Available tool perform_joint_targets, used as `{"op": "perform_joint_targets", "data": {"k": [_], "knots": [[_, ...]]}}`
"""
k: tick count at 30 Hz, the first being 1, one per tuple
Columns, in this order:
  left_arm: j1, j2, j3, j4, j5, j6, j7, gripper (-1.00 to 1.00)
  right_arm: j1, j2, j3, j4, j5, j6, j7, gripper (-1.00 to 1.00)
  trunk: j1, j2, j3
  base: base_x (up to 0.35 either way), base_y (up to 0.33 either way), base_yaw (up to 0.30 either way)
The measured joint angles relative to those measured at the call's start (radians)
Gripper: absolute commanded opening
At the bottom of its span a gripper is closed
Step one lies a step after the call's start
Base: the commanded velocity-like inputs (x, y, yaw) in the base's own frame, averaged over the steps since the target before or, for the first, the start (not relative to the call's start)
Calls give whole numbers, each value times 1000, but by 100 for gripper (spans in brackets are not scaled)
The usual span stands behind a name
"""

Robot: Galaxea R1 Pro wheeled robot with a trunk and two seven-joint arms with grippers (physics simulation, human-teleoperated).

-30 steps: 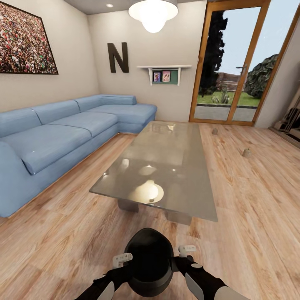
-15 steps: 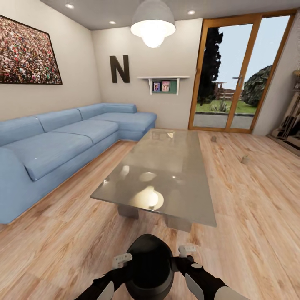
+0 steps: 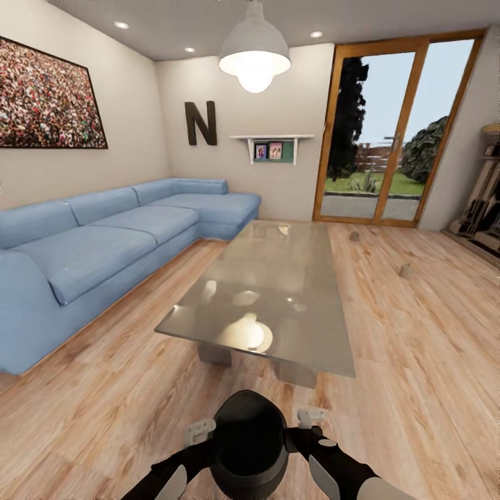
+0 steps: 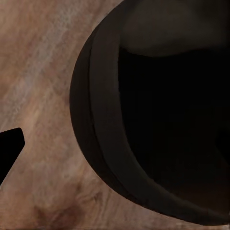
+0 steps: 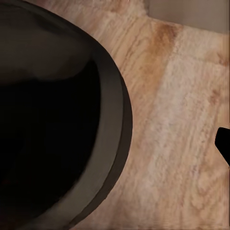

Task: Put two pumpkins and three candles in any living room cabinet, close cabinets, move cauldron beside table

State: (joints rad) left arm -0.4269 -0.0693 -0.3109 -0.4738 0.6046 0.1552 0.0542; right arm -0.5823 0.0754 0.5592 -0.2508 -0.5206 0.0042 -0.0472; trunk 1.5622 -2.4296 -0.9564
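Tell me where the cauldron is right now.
In the head view the cauldron sits low at center, between the left pincer and the right pincer, above the wood floor just short of the coffee table's near end.

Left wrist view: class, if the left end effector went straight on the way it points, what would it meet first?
Probably the round glossy black cauldron, whose rim sits mid-view. Depth is unclear, and the wooden plank floor lies just beside it.
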Motion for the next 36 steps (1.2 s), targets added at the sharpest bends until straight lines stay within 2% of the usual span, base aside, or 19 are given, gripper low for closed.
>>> {"op": "perform_joint_targets", "data": {"k": [12,36], "knots": [[0,-1,1,0,0,0,0,100,0,-1,0,0,0,0,-1,100,-46,84,38,-62,0,0],[0,-2,0,0,-1,-1,1,100,0,-3,-1,0,-2,0,1,100,-138,252,113,-311,0,-19]]}}
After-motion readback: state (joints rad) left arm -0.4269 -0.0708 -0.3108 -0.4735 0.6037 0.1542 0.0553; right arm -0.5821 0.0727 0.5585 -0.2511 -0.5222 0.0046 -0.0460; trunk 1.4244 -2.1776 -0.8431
